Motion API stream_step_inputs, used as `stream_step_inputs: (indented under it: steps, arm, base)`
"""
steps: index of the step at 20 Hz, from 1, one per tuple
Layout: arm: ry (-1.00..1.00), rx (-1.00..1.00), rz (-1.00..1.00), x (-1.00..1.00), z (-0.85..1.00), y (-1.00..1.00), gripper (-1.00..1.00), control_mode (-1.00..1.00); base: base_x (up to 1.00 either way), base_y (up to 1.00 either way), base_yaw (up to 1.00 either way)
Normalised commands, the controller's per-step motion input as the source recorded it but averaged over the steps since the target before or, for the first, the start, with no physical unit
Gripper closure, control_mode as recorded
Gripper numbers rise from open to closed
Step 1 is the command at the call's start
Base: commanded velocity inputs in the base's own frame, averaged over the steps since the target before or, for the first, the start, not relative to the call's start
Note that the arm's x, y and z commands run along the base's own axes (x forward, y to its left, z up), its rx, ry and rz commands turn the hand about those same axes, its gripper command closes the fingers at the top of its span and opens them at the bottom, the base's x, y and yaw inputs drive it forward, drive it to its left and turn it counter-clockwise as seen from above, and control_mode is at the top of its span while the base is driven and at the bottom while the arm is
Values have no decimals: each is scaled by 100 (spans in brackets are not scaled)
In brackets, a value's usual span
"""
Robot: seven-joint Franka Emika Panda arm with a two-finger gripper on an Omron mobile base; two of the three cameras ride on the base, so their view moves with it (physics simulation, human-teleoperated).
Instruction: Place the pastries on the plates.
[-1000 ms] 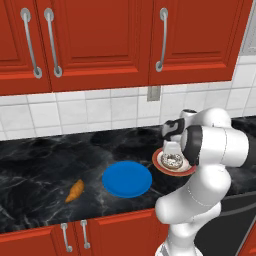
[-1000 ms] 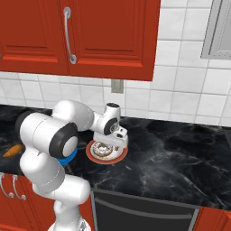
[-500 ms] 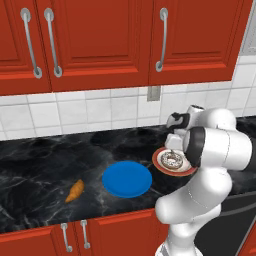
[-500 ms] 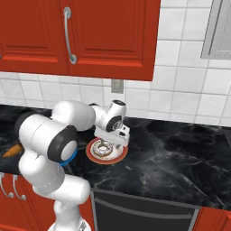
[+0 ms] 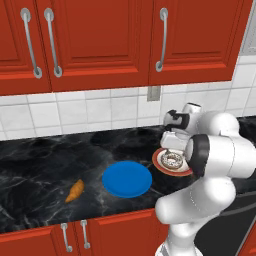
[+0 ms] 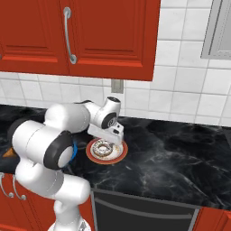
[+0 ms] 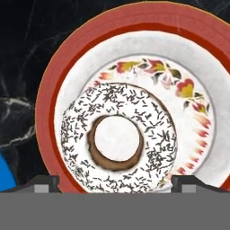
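So the sprinkled donut (image 7: 117, 139) sits flat on the red-rimmed plate (image 7: 47, 103) about midway between the worktop's front and back edges, with the claw (image 7: 114, 182) spread open just above it. Croissant (image 5: 75, 190) lies well apart, beyond the blue plate (image 5: 127, 178), probably next.

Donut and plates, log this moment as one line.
donut: on red-rimmed plate | gripper: open above it | croissant: on counter | blue plate: empty
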Motion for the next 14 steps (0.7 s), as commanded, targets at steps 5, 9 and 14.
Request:
stream_step_inputs:
  steps: [5, 9, 14]
  arm:
    - [0, 0, 0, -26, 7, 62, -100, -100]
    - [0, 0, 0, -24, 6, 73, -100, -100]
    - [1, 0, 0, -29, 13, 74, -100, -100]
  base:
    - [0, 0, 0]
    - [0, 0, 0]
    - [0, 0, 0]
